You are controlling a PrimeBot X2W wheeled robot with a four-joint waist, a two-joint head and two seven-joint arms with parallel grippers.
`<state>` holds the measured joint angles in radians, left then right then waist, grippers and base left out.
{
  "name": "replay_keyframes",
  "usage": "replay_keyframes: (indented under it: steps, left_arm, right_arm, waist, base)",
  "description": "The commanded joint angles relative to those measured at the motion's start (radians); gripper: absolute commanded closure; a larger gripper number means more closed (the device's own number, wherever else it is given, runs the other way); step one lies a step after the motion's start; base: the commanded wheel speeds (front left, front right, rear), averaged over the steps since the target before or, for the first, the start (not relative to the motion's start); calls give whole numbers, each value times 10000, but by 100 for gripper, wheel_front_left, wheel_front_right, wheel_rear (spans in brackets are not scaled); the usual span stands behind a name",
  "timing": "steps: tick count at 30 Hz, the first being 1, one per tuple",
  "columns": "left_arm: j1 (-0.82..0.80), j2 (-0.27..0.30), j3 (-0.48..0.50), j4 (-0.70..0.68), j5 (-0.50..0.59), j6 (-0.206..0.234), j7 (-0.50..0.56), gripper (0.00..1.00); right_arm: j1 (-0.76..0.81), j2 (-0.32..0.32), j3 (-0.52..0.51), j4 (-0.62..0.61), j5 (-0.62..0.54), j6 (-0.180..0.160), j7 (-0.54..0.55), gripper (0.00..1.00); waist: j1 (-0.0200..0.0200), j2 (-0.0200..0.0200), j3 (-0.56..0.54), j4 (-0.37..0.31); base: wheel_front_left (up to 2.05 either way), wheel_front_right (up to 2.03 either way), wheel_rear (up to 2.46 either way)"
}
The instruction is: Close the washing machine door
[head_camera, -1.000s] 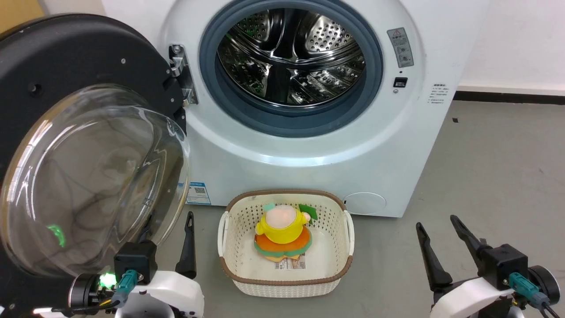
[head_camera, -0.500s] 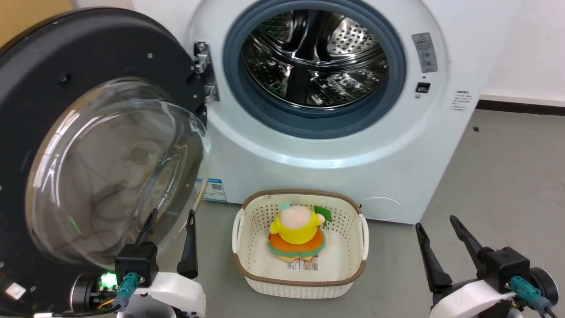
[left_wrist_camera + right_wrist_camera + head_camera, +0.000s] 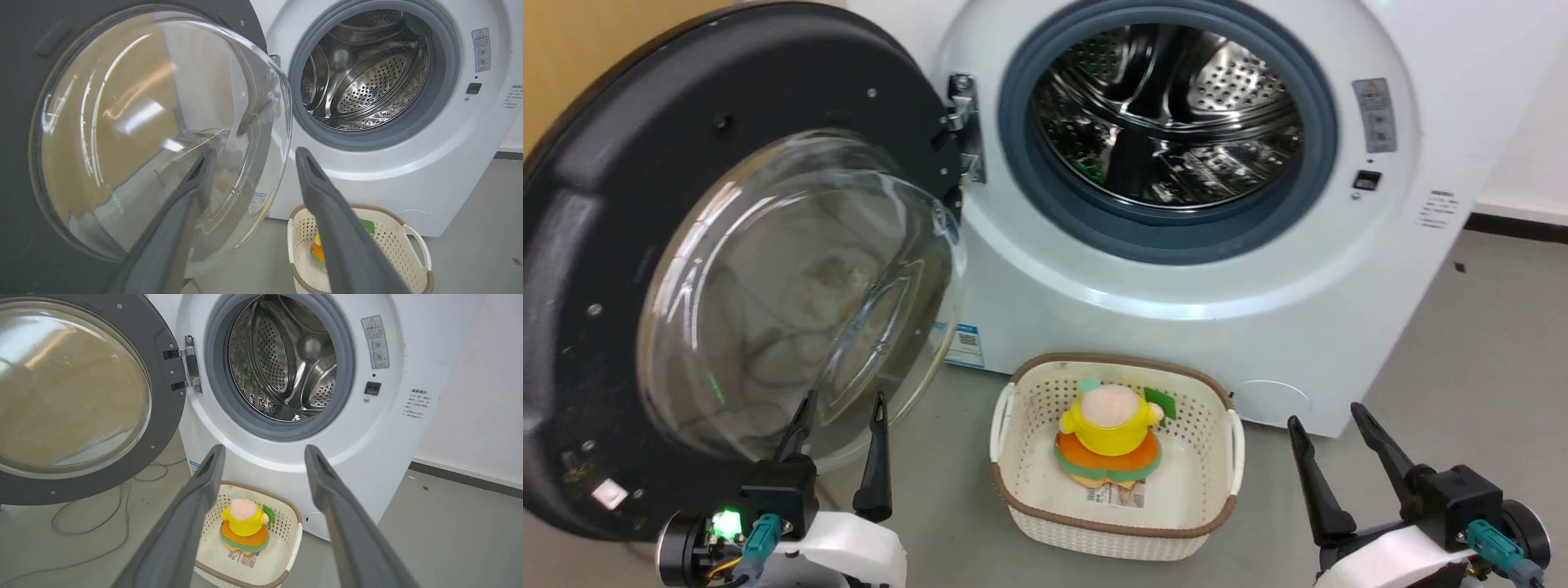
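The washing machine door point(image 3: 645, 188) hangs wide open at the left on its metal hinge point(image 3: 964, 131), its black frame and bulging glass bowl point(image 3: 800, 294) turned towards me. The white washing machine point(image 3: 1176, 269) shows its grey gasket and steel drum point(image 3: 1168, 114). My left gripper point(image 3: 843, 408) stands open low in front of the bowl's lower rim; in the left wrist view point(image 3: 253, 153) its left finger overlaps the glass point(image 3: 155, 122), and contact cannot be told. My right gripper point(image 3: 1325, 418) is open at the lower right, clear of the machine; through its fingers point(image 3: 263, 449) I see the door point(image 3: 77, 396) and drum point(image 3: 286, 355).
A cream perforated basket point(image 3: 1013, 425) with a brown rim sits on the grey floor before the machine, holding a yellow and orange plush toy point(image 3: 1111, 433). A thin cable point(image 3: 81, 510) trails over the floor under the door. A wall stands at the right.
The whole head view has shifted rightwards, so the camera has turned left. The left gripper's second finger now shows in front of the glass. The door's opening angle looks the same.
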<state>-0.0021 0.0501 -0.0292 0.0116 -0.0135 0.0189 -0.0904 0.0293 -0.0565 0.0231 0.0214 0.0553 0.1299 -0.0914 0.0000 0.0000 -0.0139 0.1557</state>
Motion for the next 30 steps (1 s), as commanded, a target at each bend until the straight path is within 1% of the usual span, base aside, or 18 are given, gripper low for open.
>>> replay_keyframes:
  steps: [1,10,30]
  left_arm:
    - [135,6,-32,2,-90,63,-99,0]
    - [214,30,-56,1,-121,97,-286,0]
    - [370,34,-94,-187,-205,282,-704,0]
  right_arm:
    - [129,-28,32,23,86,3,-91,0]
    - [146,-50,160,72,183,4,-279,0]
    - [-58,-190,612,294,471,5,-695,0]
  waist:
    - [0,0,-16,128]
    - [0,0,-51,704]
    - [0,0,43,1605]
  base:
    - [0,0,0]
    - [0,0,0]
    - [0,0,0]
